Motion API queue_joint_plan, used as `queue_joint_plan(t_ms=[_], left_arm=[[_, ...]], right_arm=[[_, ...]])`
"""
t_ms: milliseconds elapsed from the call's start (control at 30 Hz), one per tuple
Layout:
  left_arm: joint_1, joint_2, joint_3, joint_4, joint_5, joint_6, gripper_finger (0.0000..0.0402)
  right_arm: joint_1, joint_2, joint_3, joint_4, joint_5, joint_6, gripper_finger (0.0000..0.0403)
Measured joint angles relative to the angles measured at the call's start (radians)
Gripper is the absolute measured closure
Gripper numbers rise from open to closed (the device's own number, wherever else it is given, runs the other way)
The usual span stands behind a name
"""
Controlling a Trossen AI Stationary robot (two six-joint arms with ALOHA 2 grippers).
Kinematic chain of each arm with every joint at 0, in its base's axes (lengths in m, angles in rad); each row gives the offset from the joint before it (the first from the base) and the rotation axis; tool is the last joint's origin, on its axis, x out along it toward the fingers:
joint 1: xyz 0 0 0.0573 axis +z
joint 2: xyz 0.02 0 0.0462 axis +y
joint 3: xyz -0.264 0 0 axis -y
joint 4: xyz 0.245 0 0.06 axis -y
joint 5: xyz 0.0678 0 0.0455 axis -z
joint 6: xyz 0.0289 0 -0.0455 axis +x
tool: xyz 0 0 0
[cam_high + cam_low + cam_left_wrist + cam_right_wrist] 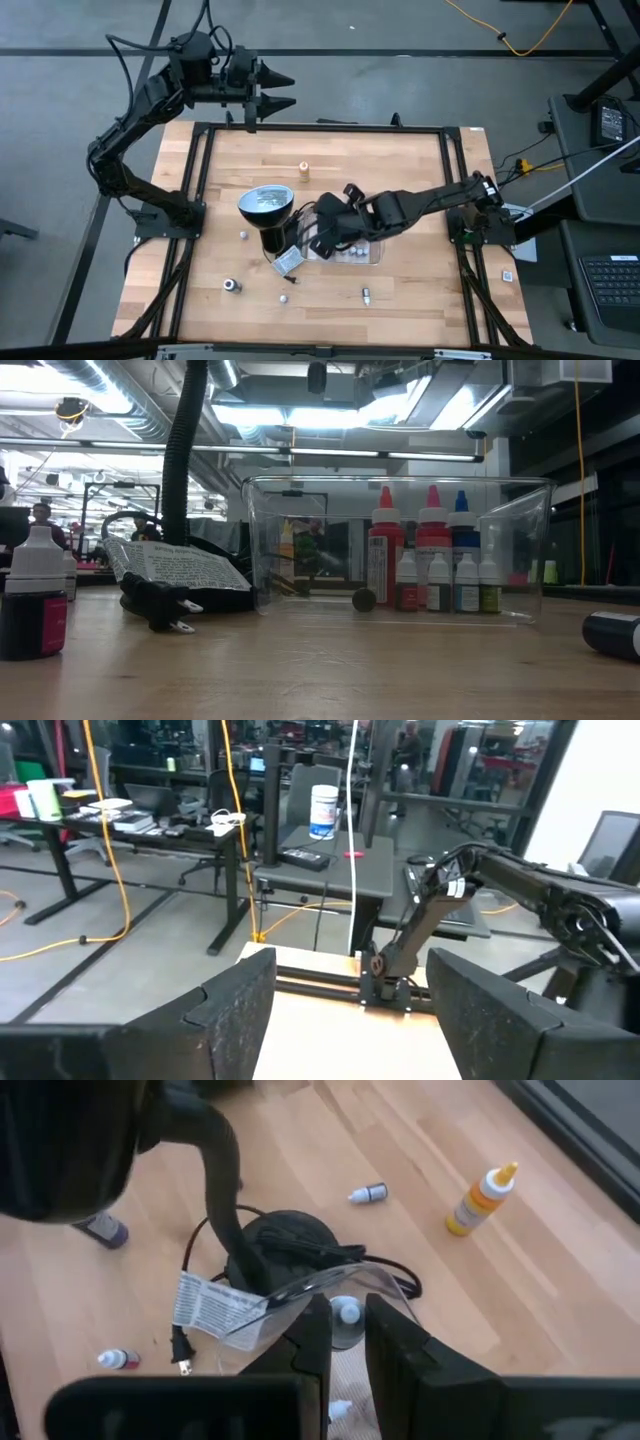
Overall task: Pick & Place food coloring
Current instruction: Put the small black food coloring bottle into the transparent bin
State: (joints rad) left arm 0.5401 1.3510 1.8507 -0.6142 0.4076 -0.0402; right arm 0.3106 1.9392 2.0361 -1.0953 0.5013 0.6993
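My right gripper hangs over the left end of the clear tray, shut on a tiny white-capped food coloring bottle. Several food coloring bottles stand upright in the tray. An orange bottle stands on the far side of the table. Loose small bottles lie on the wood. My left gripper waits open, raised above the far edge. My right gripper pinches the tiny bottle between its two fingers, which point down from above. The white cap shows right at the fingertips, with a dark part behind it. The fingers hide where exactly they touch it. The bottle is above the tray.
A black lamp with a round silvery head stands just left of the tray, its neck and base close to my right gripper. Its cord, plug and paper tag lie beside the tray. A dark bottle stands near the low camera.
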Motion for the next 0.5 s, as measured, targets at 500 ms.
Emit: queue_joint_plan(t_ms=[500], left_arm=[[0.008,0.0,0.0,-0.01,0.032,-0.028,0.0155]], right_arm=[[-0.027,-0.063,0.0,-0.347,0.005,-0.171,0.0356]])
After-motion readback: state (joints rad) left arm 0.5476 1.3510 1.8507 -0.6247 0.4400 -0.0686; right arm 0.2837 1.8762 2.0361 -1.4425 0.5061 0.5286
